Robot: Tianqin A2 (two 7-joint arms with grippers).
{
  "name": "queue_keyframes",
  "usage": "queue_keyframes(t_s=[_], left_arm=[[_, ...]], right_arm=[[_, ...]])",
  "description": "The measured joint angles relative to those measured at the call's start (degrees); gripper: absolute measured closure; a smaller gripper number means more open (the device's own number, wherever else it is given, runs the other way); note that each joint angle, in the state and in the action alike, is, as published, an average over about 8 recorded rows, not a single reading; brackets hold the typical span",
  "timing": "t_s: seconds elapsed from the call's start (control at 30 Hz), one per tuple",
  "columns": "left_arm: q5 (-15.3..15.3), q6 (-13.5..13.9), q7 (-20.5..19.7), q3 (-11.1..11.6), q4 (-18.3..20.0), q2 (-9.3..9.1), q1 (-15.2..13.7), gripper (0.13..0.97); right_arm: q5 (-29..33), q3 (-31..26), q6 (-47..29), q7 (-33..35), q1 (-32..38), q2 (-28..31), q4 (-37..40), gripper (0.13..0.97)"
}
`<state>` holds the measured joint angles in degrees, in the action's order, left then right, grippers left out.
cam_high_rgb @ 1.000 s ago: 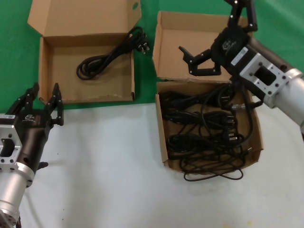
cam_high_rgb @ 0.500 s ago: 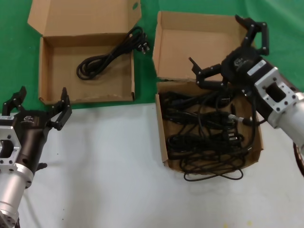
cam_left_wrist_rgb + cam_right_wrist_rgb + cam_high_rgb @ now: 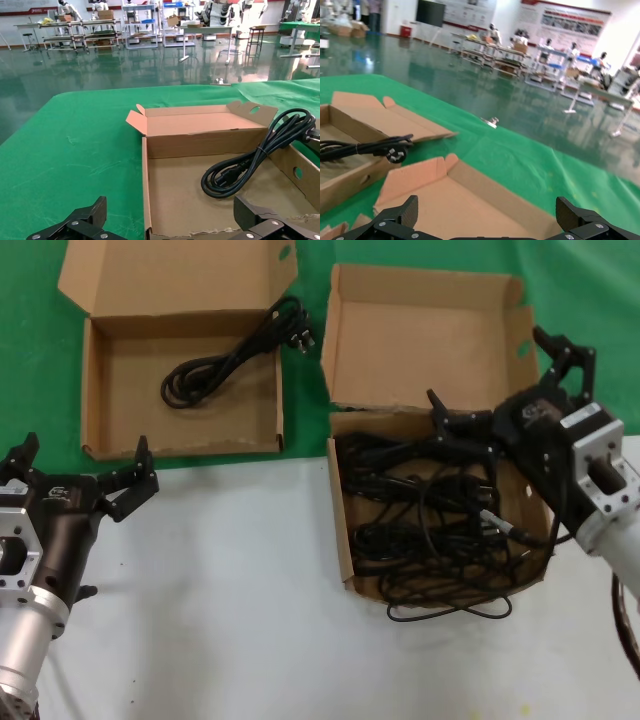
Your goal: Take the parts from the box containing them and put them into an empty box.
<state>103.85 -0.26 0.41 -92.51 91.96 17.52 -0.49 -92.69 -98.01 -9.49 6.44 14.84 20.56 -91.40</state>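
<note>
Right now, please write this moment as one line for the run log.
right gripper: open, above box of cables | left gripper: open, idle near wide box | one cable moved

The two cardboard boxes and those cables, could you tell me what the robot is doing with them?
It is moving coiled power cables from the squarish box into the wide shallow box, where one cable already lies. The right gripper hangs open over the tangled pile, holding nothing. The left gripper waits open, near the shallow box's front edge.

Bright, even light; glare on glossy floor (image 3: 165,60).
</note>
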Motion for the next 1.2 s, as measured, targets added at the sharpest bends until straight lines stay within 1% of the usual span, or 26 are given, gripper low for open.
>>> queue_keyframes(t_s=[0.17, 0.3, 0.57, 0.9, 1.2], left_arm=[[-0.12, 0.04, -0.07, 0.14, -0.05, -0.06, 0.08, 0.195], [-0.21, 0.08, -0.12, 0.25, -0.08, -0.1, 0.14, 0.195], [-0.4, 0.15, -0.22, 0.46, -0.16, -0.19, 0.27, 0.136], [-0.62, 0.23, -0.35, 0.72, -0.25, -0.29, 0.43, 0.132], [-0.66, 0.24, -0.38, 0.77, -0.27, -0.31, 0.45, 0.132]], right_arm=[[-1.68, 1.01, 1.53, -1.04, -2.37, -0.54, -0.04, 0.129], [-3.06, 1.85, 2.78, -1.88, -4.35, -0.99, -0.08, 0.129], [-5.76, 3.5, 5.24, -3.55, -8.2, -1.86, -0.15, 0.129], [-8.97, 5.44, 8.15, -5.53, -12.75, -2.9, -0.24, 0.129], [-9.59, 5.81, 8.71, -5.91, -13.62, -3.09, -0.26, 0.129]])
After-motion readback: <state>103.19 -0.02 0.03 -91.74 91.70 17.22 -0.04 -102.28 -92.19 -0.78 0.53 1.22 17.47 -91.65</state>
